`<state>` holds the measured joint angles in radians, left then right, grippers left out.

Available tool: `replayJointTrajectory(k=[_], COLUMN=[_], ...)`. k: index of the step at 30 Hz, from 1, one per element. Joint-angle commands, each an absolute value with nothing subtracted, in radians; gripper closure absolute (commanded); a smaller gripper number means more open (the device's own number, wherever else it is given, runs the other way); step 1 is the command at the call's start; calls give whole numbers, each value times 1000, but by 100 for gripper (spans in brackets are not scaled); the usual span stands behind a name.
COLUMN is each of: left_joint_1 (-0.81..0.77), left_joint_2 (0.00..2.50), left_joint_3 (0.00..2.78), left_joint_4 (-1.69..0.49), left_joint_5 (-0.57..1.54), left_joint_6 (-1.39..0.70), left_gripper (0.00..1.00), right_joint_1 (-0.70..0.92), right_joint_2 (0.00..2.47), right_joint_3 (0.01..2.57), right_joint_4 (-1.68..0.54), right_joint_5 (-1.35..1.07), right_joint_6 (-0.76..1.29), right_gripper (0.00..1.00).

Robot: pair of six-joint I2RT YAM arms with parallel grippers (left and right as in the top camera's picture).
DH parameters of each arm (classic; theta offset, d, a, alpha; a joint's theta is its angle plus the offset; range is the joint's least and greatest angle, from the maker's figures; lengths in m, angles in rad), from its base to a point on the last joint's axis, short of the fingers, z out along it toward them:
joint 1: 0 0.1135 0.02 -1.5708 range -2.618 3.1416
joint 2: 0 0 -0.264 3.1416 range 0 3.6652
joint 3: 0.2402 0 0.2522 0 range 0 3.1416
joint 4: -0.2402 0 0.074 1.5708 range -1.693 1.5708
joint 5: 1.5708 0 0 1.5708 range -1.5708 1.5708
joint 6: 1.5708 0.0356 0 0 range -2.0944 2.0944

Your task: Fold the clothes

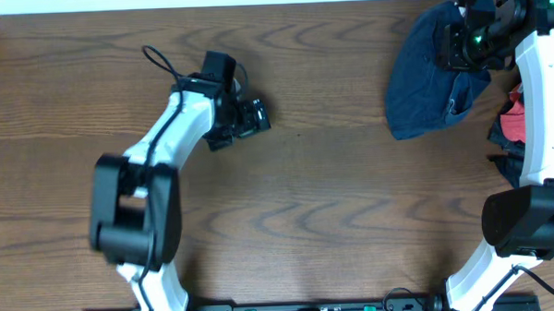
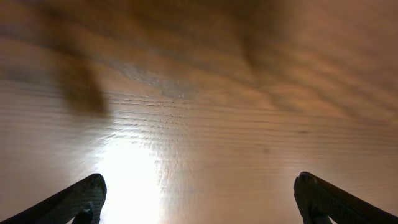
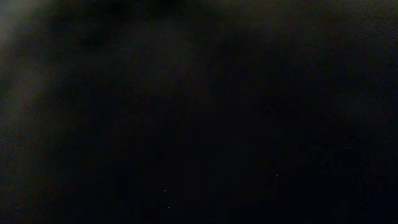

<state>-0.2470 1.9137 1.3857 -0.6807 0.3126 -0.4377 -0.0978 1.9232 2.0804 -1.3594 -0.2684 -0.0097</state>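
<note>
Right gripper at bunched shorts at far right of counter; jaw state unreadable, wrist view dark. Left gripper hovering spread wide, empty, well apart from shorts. Folding apparently not yet beginning: spreading flat and all folds remaining

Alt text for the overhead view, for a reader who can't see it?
A navy-blue garment is bunched at the far right corner of the wooden table, with the right arm's tool at its upper part, the state of its jaws unreadable. The left arm's tool is over bare wood left of centre, apart from it. Red fabric shows beside the right arm.
</note>
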Motion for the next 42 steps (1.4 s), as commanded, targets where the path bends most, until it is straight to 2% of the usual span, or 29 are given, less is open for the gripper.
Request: replayJointTrajectory(k=[1,12,21,26,36,40,42], left_joint_1=[-253,-254,-254,-255,-255,-255,-255], left_joint_2=[1776,1734,1734,1734,1734,1734,1734], left_joint_3=[1398,1398,1397,1397,1397,1397,1397], left_joint_4=[-681,-737,-764,-785,-804,-804,-804], left_joint_5=[215,216,216,224,228,260,277], left_joint_6=[-412,-412,-412,-412,-412,-413,-413], left_gripper=[2,2,2,2,2,2,2], right_joint_1=[-93,-150,-329,-456,-688,-758,-791], right_joint_2=[1902,1901,1902,1902,1906,1924,1938], right_joint_3=[2121,2291,2488,2510,2510,2508,2502], right_joint_4=[-1347,-1391,-1462,-1466,-1427,-1436,-1437], right_joint_5=[-276,-86,-86,-91,-241,-369,-528], right_joint_6=[-32,-5,-4,-1,-29,-35,-58], right_gripper=[99,99,99,99,99,99,99])
